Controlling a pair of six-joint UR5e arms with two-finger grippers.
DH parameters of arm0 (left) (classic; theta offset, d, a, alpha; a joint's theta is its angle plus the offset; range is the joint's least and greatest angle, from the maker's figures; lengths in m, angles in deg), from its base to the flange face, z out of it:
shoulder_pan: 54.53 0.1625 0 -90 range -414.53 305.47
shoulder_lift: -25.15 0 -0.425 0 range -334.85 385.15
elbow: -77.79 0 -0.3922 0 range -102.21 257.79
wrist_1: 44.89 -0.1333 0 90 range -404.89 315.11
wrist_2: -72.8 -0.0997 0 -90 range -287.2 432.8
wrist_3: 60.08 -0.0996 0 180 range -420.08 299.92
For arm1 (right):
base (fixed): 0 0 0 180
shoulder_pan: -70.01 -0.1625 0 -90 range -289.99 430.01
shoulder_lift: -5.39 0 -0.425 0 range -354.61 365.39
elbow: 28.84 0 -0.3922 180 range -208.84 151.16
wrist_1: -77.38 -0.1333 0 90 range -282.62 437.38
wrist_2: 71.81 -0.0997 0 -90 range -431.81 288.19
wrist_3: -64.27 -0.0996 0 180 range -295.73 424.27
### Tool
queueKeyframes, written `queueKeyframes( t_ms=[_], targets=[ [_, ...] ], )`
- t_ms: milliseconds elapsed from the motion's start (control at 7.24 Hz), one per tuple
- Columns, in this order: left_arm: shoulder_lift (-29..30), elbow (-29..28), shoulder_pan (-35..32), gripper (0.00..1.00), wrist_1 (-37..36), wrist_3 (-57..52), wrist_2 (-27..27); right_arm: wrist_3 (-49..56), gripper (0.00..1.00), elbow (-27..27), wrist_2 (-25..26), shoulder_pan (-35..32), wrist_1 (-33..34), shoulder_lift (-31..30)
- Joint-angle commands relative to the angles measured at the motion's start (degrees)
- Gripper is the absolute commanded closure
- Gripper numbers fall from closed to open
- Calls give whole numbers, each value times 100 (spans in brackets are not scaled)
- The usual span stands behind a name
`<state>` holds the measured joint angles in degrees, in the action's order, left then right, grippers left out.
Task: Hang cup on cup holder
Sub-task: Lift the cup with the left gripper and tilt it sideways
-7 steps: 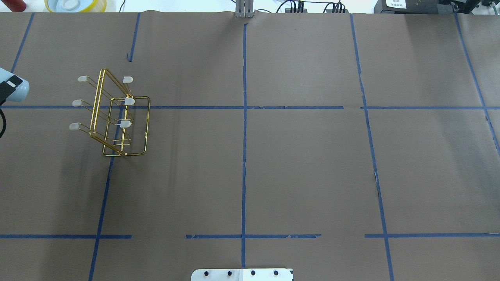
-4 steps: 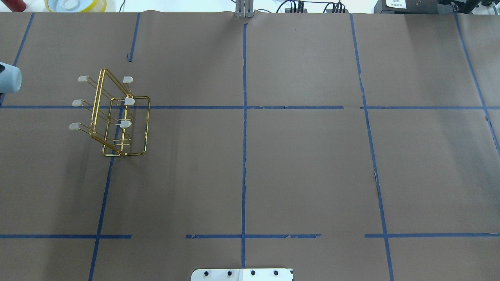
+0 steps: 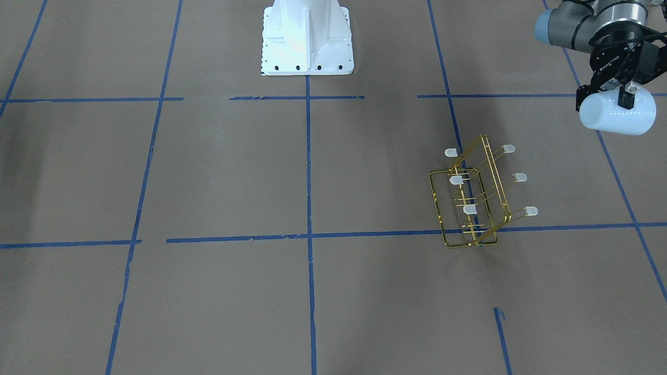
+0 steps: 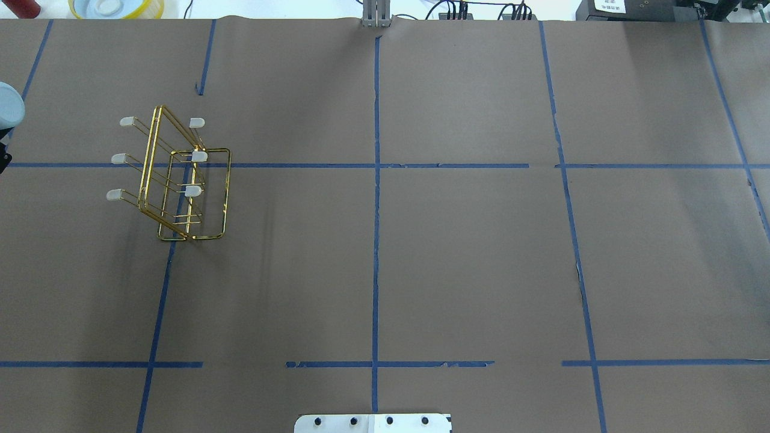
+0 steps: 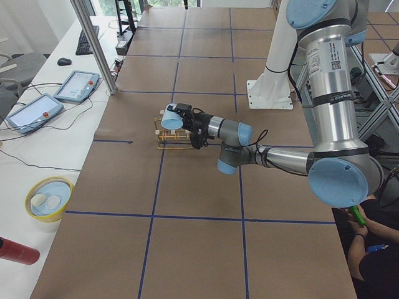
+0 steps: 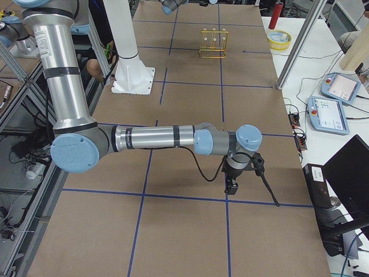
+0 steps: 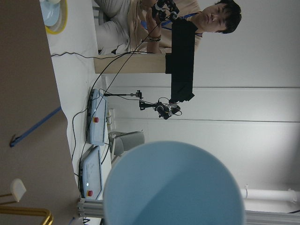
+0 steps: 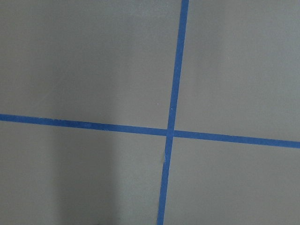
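The pale blue cup (image 3: 617, 113) lies on its side in my left gripper (image 3: 619, 99), which is shut on it and holds it above the table, beyond the rack on its outer side. The cup shows at the left edge of the overhead view (image 4: 9, 110) and fills the lower middle of the left wrist view (image 7: 173, 187). The gold wire cup holder (image 3: 473, 200) stands on the table with its white-capped prongs bare (image 4: 180, 180). My right gripper (image 6: 231, 184) shows in the exterior right view, low over the table far from the rack. I cannot tell whether it is open or shut.
The white robot base (image 3: 307, 39) stands at the table's near edge. A yellow bowl (image 4: 117, 7) and a red bottle (image 4: 21, 7) sit off the table's far left corner. Tablets (image 5: 75, 86) and cables lie on the side bench. Blue tape lines cross the brown table cover.
The cup in my left gripper has moved away from the robot and further towards the left edge of the overhead view, and has turned. The rack has not moved.
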<state>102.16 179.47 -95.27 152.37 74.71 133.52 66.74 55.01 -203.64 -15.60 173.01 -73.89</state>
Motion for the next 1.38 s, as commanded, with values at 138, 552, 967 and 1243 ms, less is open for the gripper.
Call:
queueKeyframes(
  t_ms=[138, 552, 967, 1243],
  targets=[
    [33, 36, 48, 100, 23, 1783, -34, 0, 0, 0, 0, 0, 0, 0],
    [120, 1, 48, 100, 128, 3172, -60, 0, 0, 0, 0, 0, 0, 0],
    [173, -78, 556, 100, 243, 4072, -918, 0, 0, 0, 0, 0, 0, 0],
    [209, -235, 995, 100, 417, 4650, -1779, 0, 0, 0, 0, 0, 0, 0]
  ],
)
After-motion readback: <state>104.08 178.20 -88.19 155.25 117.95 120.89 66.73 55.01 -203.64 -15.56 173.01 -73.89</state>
